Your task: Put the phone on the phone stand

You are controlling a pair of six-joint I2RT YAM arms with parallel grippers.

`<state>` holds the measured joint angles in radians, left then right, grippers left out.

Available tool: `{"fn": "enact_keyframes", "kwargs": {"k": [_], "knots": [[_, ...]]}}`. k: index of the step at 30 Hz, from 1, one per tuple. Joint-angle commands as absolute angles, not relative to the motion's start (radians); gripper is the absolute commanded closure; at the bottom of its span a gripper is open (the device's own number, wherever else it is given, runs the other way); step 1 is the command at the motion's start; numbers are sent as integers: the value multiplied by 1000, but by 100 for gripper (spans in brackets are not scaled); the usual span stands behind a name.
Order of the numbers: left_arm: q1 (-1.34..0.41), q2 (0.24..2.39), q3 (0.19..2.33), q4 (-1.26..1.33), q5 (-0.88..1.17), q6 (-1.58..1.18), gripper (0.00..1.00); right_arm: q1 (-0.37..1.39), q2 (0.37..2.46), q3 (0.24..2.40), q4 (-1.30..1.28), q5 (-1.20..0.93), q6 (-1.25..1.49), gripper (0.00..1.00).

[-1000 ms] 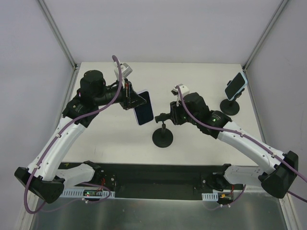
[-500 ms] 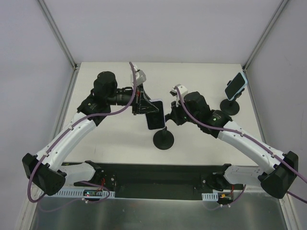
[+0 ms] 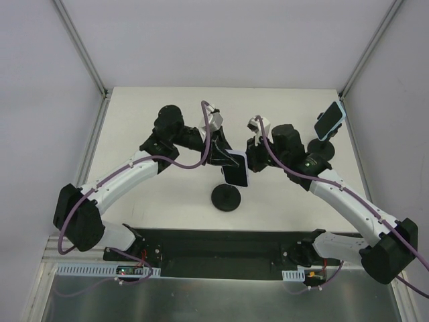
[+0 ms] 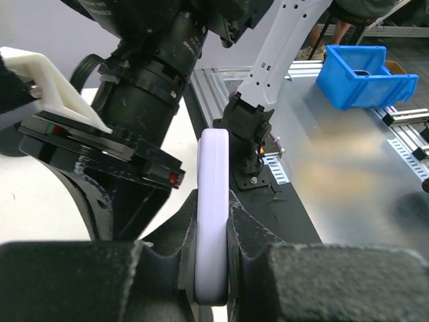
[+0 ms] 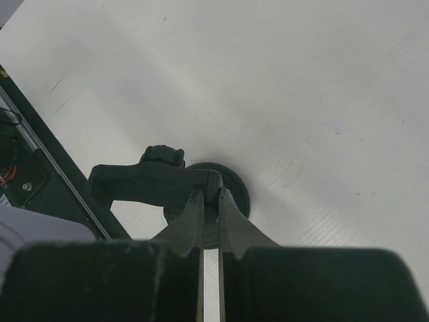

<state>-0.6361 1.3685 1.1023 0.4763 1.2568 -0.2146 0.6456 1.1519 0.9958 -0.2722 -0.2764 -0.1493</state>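
We judge the phone (image 4: 213,168) stiff, slick (fragile too); left gripper (image 4: 213,231) pinches its faces, right gripper (image 5: 210,201) clamps the phone stand (image 5: 144,182).

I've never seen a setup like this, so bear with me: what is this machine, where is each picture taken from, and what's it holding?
These are two robot arms bolted at the near edge of a white table, each ending in a two-finger gripper. The wide picture comes from a fixed camera above and behind them. The other two come from small cameras on the wrists, looking along each arm's own fingers. The left gripper is shut on a phone with a pale edge, holding it above a black phone stand on the table. The right gripper is shut on that stand's top bracket, apparently steadying it. At the far right, a second phone sits on another stand.
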Motion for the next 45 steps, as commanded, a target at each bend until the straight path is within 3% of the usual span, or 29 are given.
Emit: {"fn": "enact_keyframes", "kwargs": {"k": [1, 21, 36, 40, 45], "knots": [[-646, 1400, 1132, 750, 1327, -310, 100, 641, 1124, 1002, -184, -383, -143, 99], [-632, 1552, 1152, 879, 1345, -403, 100, 635, 1085, 976, -181, -374, -161, 99], [-594, 1511, 1054, 851, 1335, -400, 100, 634, 1068, 965, -170, -334, -150, 99], [-594, 1471, 1025, 763, 1292, -339, 100, 635, 1057, 963, -169, -284, -133, 99], [-594, 1413, 1054, 385, 1064, -166, 100, 635, 1011, 946, -169, -219, -120, 99]]}}
